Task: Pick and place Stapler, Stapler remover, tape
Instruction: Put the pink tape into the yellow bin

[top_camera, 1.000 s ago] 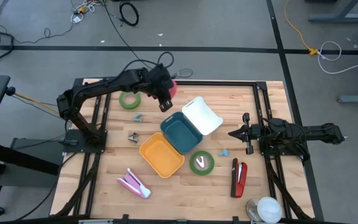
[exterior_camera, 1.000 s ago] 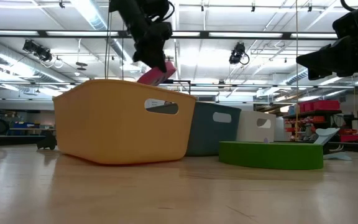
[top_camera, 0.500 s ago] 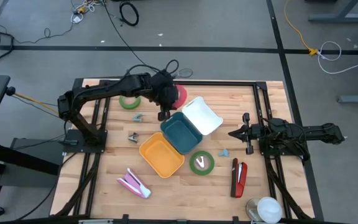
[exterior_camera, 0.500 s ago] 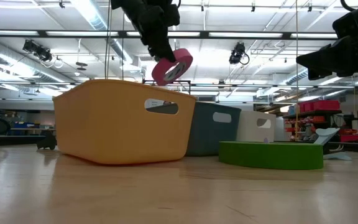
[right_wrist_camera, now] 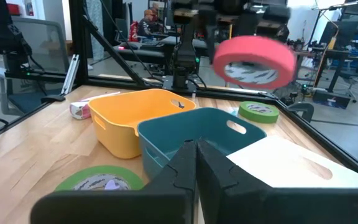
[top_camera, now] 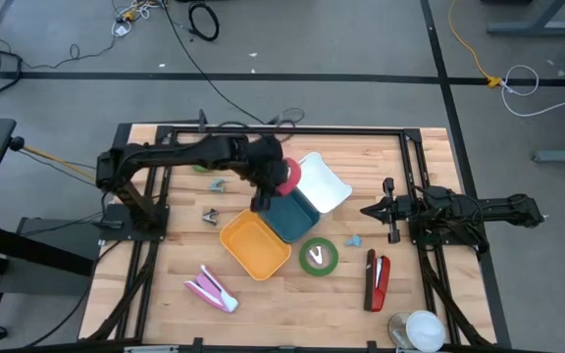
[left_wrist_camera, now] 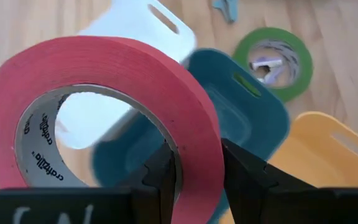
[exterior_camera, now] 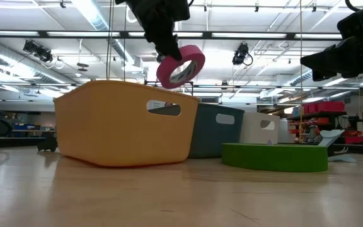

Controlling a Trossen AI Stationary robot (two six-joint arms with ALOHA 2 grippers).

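My left gripper [top_camera: 271, 179] is shut on a red tape roll [top_camera: 289, 175] and holds it in the air over the far edge of the teal bin [top_camera: 287, 211]. The low view shows the roll [exterior_camera: 181, 65] well above the bins. A green tape roll [top_camera: 318, 256] lies flat near the orange bin [top_camera: 254, 243]. A red stapler [top_camera: 377, 279] lies at the right, a pink stapler [top_camera: 210, 289] near the front left. Small staple removers [top_camera: 214, 184] [top_camera: 353, 238] lie on the table. My right gripper [top_camera: 369, 209] waits shut at the right. My left gripper pinches the red roll's wall [left_wrist_camera: 199, 134], one finger [left_wrist_camera: 164, 169] inside the roll's hole and the other finger [left_wrist_camera: 242, 169] outside. The roll is lifted clear and tilted, sticking out beyond the fingers, seen in the low view below the gripper [exterior_camera: 164, 38].
A white bin [top_camera: 320, 180] stands beside the teal one on its far right side. A second green roll [top_camera: 202, 165] lies under the left arm. A white cup-like thing [top_camera: 422, 328] sits at the near right corner. Bare wood [top_camera: 302, 314] lies along the near edge.
My left gripper has carried the red roll from near the table's far edge toward the right and near side, to above the teal bin. The roll has turned, so its open face shows more in the low view. The hold has stayed shut.
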